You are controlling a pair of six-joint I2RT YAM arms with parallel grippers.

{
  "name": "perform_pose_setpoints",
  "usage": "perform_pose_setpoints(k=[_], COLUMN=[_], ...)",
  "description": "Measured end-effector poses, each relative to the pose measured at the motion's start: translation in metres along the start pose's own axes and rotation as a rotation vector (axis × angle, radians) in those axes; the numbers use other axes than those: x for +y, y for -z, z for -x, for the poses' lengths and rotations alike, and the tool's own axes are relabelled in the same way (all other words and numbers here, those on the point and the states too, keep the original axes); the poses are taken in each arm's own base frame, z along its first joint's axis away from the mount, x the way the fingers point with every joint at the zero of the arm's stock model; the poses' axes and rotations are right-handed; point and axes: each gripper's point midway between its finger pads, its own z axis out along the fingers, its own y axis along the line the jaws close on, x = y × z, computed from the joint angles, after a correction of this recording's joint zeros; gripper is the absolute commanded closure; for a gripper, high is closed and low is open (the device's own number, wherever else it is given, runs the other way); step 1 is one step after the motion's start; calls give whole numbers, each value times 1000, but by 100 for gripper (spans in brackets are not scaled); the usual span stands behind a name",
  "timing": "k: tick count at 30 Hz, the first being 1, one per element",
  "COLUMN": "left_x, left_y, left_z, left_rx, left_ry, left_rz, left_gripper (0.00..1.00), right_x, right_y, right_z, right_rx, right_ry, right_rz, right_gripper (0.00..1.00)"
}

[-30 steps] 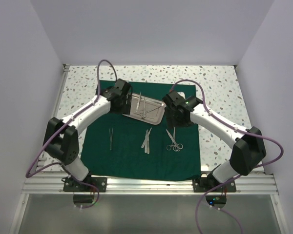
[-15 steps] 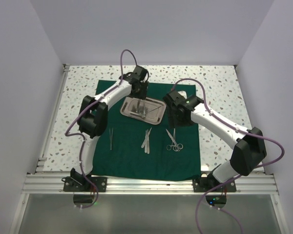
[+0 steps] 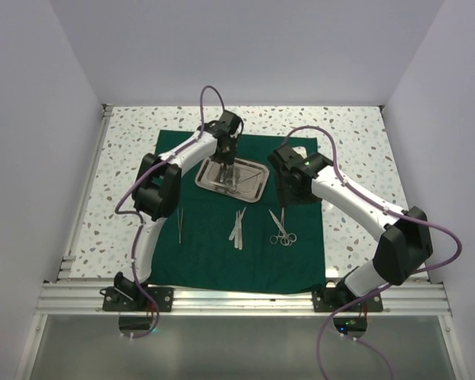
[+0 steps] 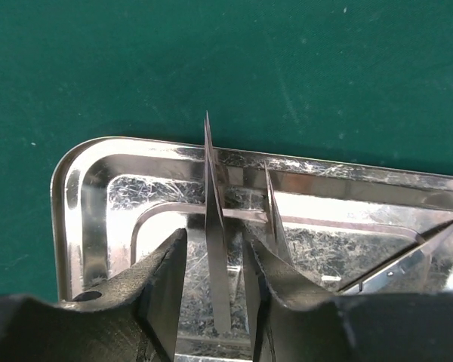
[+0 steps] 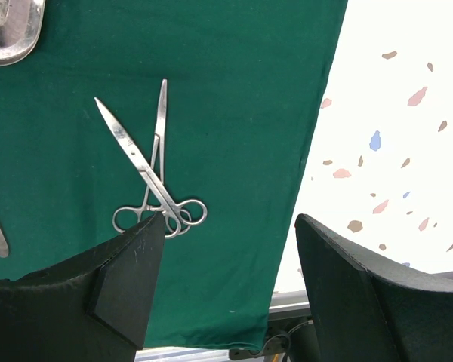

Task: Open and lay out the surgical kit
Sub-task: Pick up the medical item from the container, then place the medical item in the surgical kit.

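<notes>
Speckled surface (image 3: 356,134) carried the green cloth (image 3: 222,253) and the steel tray (image 4: 69,204). My left gripper (image 4: 214,249) hung over the tray, its fingers close beside the tweezers (image 4: 214,219); whether they pinched, I could not tell. A second before, it sat at the tray's left end. The tweezers ran lengthwise away from the gripper, tip past the far rim. My right gripper (image 5: 228,222) gaped above the scissors (image 5: 147,170).

Walls: back wall (image 3: 245,47), left wall (image 3: 24,158) and right wall (image 3: 451,119), plain pale lavender-white panels.
Tabletop (image 3: 127,142): white, flecked grey, blue and brown.
Near edge: aluminium rail (image 3: 237,299), then a glossy grey panel (image 3: 237,348).
Light: soft, even.
</notes>
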Motion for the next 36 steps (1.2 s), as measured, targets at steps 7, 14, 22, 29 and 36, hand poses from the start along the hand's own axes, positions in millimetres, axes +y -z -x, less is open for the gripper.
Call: perform_pose_setpoints(k=[7, 14, 22, 29, 36], left_x=[1, 4, 20, 52, 86], left_y=[-10, -8, 51, 166, 153], left_z=[-6, -6, 6, -26, -167], left_rx=[17, 24, -15, -133, 88], left_ry=[-1, -3, 6, 82, 128], left_rz=[9, 17, 58, 63, 144], left_gripper=[86, 100, 100, 100, 100], right_x=[-1, 2, 9, 22, 28], right_y=[0, 3, 7, 9, 5], right_z=[2, 10, 18, 24, 14], right_rx=[-4, -22, -38, -54, -38], right_ry=[11, 13, 11, 0, 0], right_rz=[2, 20, 63, 125, 169], right_gripper=[26, 26, 27, 27, 27])
